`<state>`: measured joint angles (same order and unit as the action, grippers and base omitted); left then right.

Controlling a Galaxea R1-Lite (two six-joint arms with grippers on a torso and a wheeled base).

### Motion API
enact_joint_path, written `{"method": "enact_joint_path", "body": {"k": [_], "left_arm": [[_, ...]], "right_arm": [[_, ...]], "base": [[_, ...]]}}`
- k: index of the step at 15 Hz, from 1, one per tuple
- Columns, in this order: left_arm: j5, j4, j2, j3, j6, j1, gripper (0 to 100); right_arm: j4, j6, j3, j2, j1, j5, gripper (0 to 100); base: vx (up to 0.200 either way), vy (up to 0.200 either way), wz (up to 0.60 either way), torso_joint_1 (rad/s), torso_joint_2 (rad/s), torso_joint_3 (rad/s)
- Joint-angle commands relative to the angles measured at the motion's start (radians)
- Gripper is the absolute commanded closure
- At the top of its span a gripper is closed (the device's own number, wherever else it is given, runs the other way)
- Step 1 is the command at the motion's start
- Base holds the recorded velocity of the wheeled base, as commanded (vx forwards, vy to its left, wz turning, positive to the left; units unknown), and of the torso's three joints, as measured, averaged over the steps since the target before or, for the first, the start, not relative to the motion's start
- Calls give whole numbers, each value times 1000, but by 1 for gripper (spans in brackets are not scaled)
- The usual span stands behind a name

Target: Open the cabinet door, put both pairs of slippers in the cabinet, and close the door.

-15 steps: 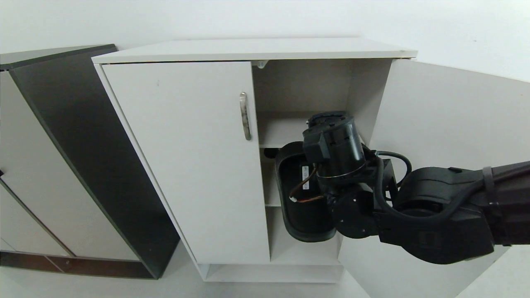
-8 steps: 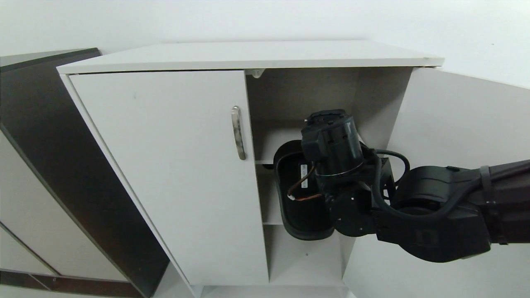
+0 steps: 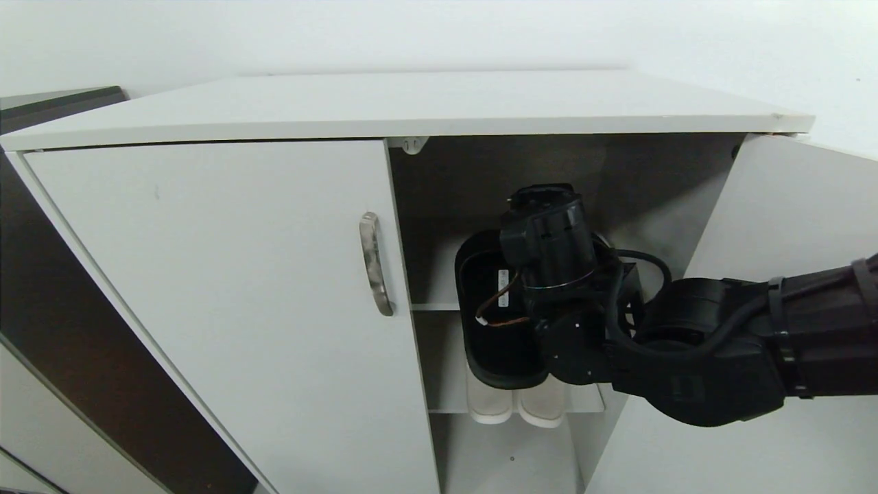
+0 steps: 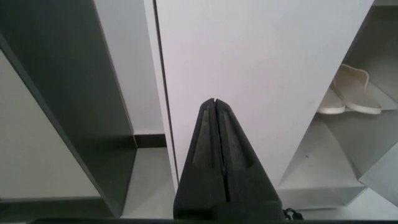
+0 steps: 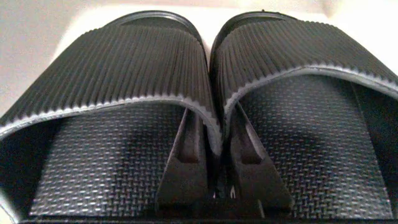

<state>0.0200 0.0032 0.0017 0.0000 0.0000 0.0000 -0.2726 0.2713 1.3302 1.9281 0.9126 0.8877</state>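
Black ribbed rubber: the black slippers [image 5: 124, 68] look light and bendy, likely to sag if held by one edge. The right end effector [image 5: 211, 127] has a finger under each strap and pinches the adjoining inner edges together. It holds them at the open cabinet [image 3: 411, 103], above the shelved white slippers [image 3: 518, 408]. The left end effector [image 4: 214, 106] hangs closed and empty.
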Motion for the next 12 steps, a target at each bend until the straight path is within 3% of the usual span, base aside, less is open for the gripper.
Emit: {"method": "enact_joint_path", "body": {"k": [1, 9, 12], "left_arm": [[0, 0, 0, 0, 0, 0, 100], [0, 0, 0, 0, 0, 0, 100], [0, 0, 0, 0, -2, 0, 100]], "right_arm": [[-25, -7, 1, 22, -21, -6, 100], [-30, -47, 147, 121, -89, -32, 100], [42, -47, 251, 161, -113, -47, 100]], "base": [[0, 0, 0, 0, 0, 0], [0, 0, 0, 0, 0, 0], [0, 0, 0, 0, 0, 0]]}}
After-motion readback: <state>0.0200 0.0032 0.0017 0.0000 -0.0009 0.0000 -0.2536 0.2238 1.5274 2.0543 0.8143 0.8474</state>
